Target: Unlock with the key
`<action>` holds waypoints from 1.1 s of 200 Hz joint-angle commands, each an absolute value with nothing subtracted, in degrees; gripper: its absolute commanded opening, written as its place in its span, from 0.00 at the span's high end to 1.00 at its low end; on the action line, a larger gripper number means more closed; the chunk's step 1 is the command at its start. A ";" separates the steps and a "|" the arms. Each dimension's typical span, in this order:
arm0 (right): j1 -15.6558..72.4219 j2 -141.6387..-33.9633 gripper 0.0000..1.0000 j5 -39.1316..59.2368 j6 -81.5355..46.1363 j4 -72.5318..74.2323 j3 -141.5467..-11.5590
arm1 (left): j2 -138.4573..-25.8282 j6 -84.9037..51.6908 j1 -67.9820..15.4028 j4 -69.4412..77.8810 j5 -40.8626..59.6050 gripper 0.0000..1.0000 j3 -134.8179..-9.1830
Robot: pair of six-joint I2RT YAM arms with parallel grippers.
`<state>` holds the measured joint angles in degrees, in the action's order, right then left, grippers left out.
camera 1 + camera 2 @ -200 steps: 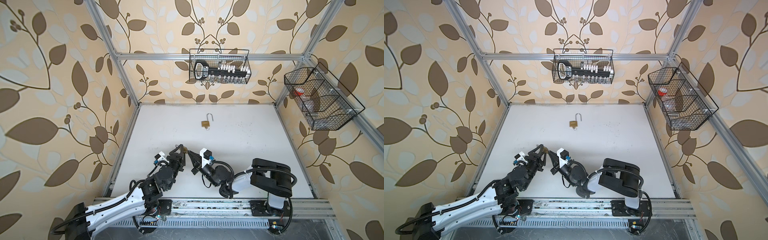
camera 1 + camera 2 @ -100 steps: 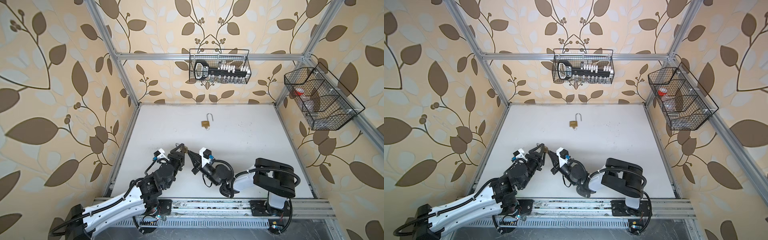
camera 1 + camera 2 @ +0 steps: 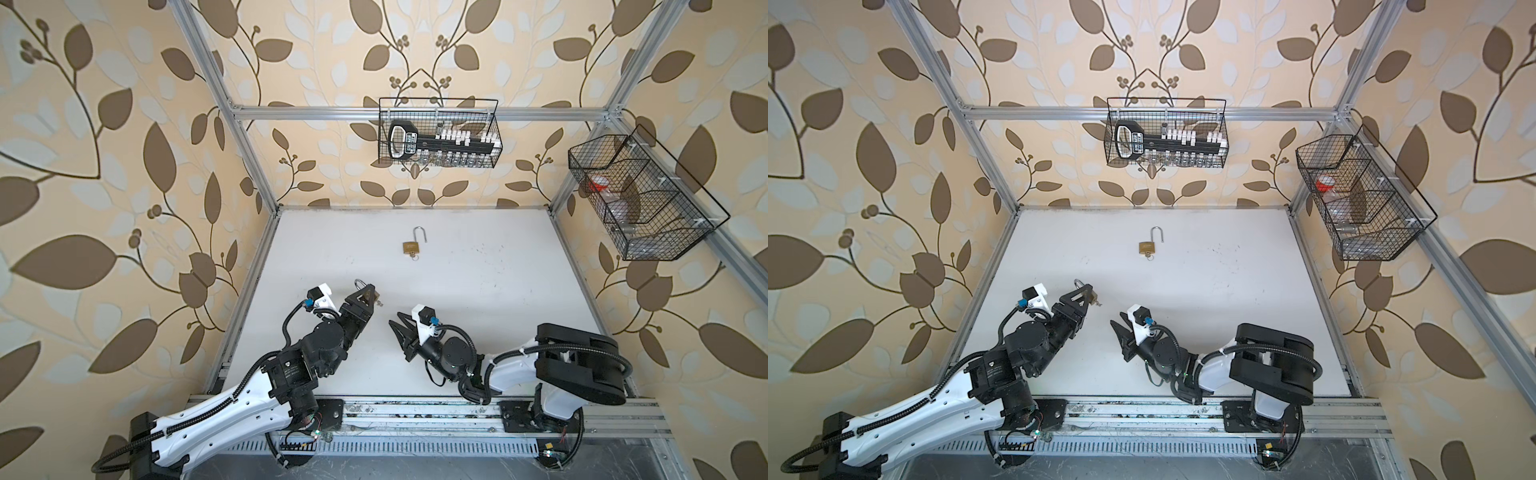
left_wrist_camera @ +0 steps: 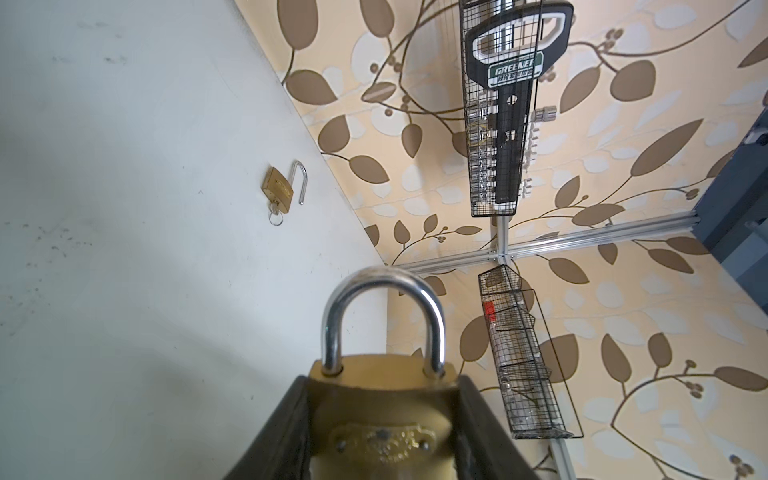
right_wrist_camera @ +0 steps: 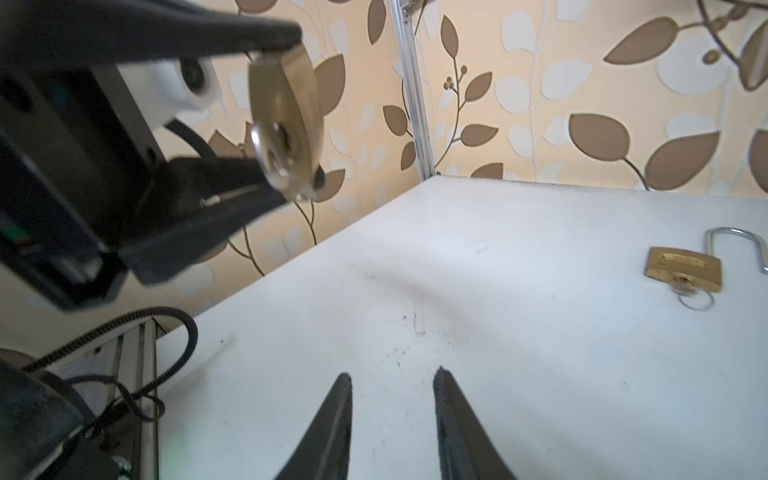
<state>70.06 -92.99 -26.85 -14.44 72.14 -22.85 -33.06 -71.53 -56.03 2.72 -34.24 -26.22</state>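
The task's thing, a small brass padlock with a silver steel shackle (image 4: 382,415), sits in the near-left part of the scene. The left end effector (image 3: 366,297) is clamped on the two narrow edges of its body and holds it clear of the white counter (image 3: 478,291). The shackle is seated in both holes, so the lock looks unopened. A small silver key (image 5: 276,166) sticks out of its underside, which faces right toward the right end effector (image 5: 392,376). That end effector hangs near but well apart from the lock, its black fingers (image 5: 332,415) a little apart and holding nothing. A second brass padlock (image 3: 410,247) lies far and central on the counter, with its shackle swung open and a key and ring at its base. The held lock is probably dense for its size and fully rigid, with smooth metal faces that could slip or pivot under a twisting load. The edge grip should therefore be firm and close to the body's middle. The key is thin, stiff and light. The best hold would be across the flat faces of its head, square to the blade, so that turning force passes without the pads sliding off. A skewed or fingertip-only pinch risks slipping or pulling the key out rather than turning it.
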 commanded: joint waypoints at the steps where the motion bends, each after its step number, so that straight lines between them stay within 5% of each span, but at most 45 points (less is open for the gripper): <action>1: 69.90 -87.01 0.65 -28.38 -15.11 67.99 -20.67 | -36.05 -59.25 -54.57 2.70 -36.14 1.00 -30.51; 59: 59.30 -71.38 0.68 -8.83 -21.79 50.74 -18.19 | -40.43 -39.97 -53.00 10.35 -24.72 1.00 -28.89; 166: 60.67 -78.75 0.68 -3.66 -21.34 60.02 -18.66 | -37.75 -38.93 -52.96 14.65 -19.19 1.00 -25.60; 220: 63.90 -79.80 0.68 -10.19 -20.10 58.72 -22.46 | -38.87 -40.06 -52.99 17.62 -17.53 1.00 -23.22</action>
<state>63.55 -79.05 -6.46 -20.51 57.28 -20.01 -39.48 -39.94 -53.17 10.44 -18.39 -24.12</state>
